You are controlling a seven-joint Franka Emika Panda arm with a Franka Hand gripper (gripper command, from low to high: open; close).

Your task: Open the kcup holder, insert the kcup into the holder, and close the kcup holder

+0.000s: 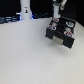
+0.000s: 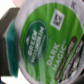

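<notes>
Holder point(image 1: 60, 34) looks pulled open on the bench point(image 1: 25, 55), tray forward, slots showing. Kcup point(image 2: 44, 41) fills the wrist view, so probably gripped by the fingers point(image 1: 56, 15) above the holder; can't see the finger gap. Left: insert, close.

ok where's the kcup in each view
Exterior view: the kcup is a small green speck at the end effector, above the black kcup holder.
Wrist view: the kcup fills most of the picture, green lid facing the camera.
Shared landmark: the kcup's green lid.
</notes>
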